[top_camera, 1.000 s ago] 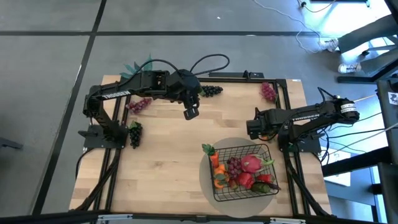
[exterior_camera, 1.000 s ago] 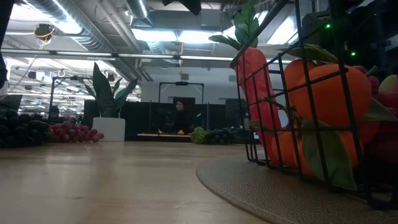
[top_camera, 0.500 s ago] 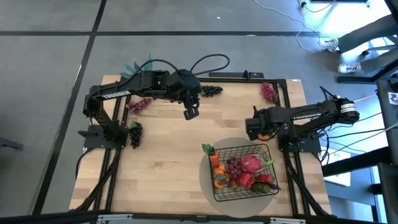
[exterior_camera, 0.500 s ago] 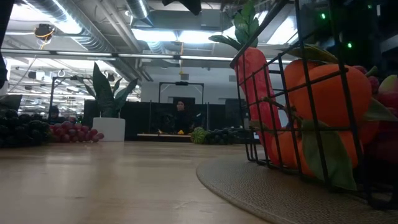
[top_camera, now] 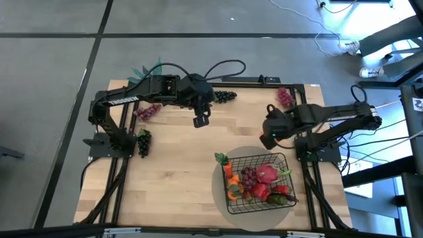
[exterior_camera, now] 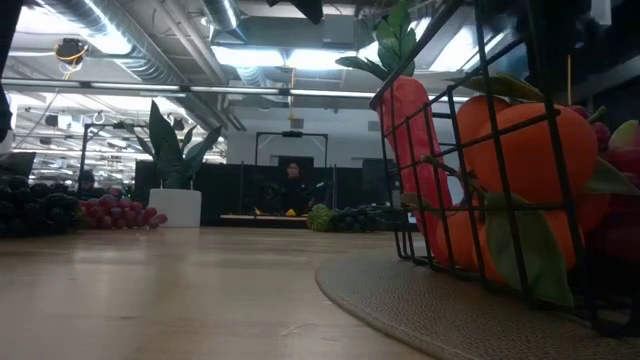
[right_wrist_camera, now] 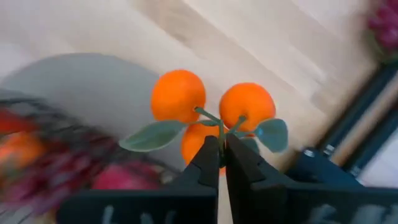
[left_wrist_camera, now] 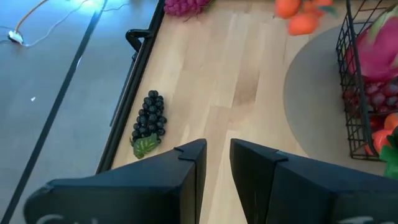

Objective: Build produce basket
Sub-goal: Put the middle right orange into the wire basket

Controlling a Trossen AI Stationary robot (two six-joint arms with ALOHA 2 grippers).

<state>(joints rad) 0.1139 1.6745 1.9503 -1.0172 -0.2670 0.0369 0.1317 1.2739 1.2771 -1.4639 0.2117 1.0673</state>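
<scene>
The right hand [right_wrist_camera: 221,152] is closed tight on the stem of a small cluster of oranges [right_wrist_camera: 211,109], its two fingers pinched together with the leafy twig between them; the fruit hangs in front of the fingertips, lifted off the counter [top_camera: 172,165]. From above, this hand [top_camera: 268,140] sits over the wood just beyond the basket's far edge, near the counter's right side.

The left hand [left_wrist_camera: 216,155] hovers over the far middle of the counter with a narrow gap between its fingers and nothing in it. Seen from above it [top_camera: 200,120] hangs close to a dark bunch of grapes [top_camera: 225,96] that lies by the far edge.

The basket [top_camera: 286,198] stands on a round grey mat [top_camera: 217,188] near the front right of the counter. It holds a carrot [top_camera: 228,170], a pink dragon fruit [top_camera: 267,174], purple grapes [top_camera: 248,176] and red peppers [top_camera: 260,191]. Other grape bunches lie loose: a reddish one [top_camera: 147,111] and a dark one [top_camera: 143,141] at the left side, a pink one [top_camera: 285,97] at the far right corner.
</scene>
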